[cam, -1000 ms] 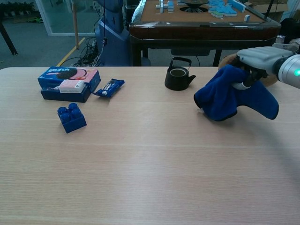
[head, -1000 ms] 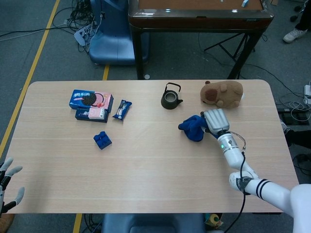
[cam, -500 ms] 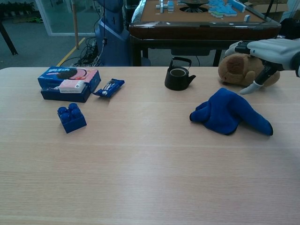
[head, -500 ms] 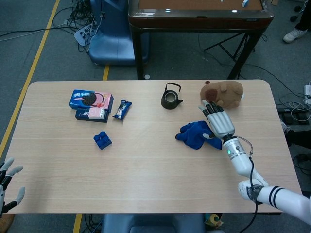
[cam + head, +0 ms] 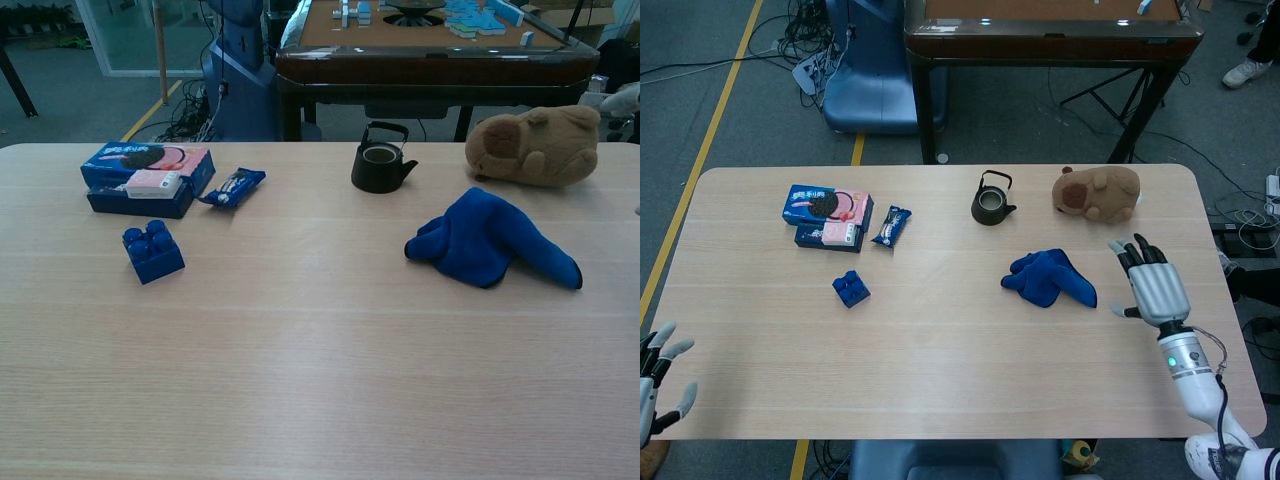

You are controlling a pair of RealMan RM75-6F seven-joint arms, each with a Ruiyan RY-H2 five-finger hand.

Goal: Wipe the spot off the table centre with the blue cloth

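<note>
Cloth (image 5: 1050,279) lies crumpled on the tabletop (image 5: 940,340), right of centre, below the kettle (image 5: 991,199), long axis roughly left-right. Our right hand (image 5: 1153,288) is just right of it, fingers spread, holding nothing. Left hand (image 5: 660,375) sits at the far left edge, also spread and empty. We'd use the right.

one blue cloth (image 5: 1049,279), one teapot (image 5: 991,200), one plush toy (image 5: 1098,193), one blue brick (image 5: 850,290), two biscuit boxes (image 5: 826,217), one snack packet (image 5: 892,225)
</note>
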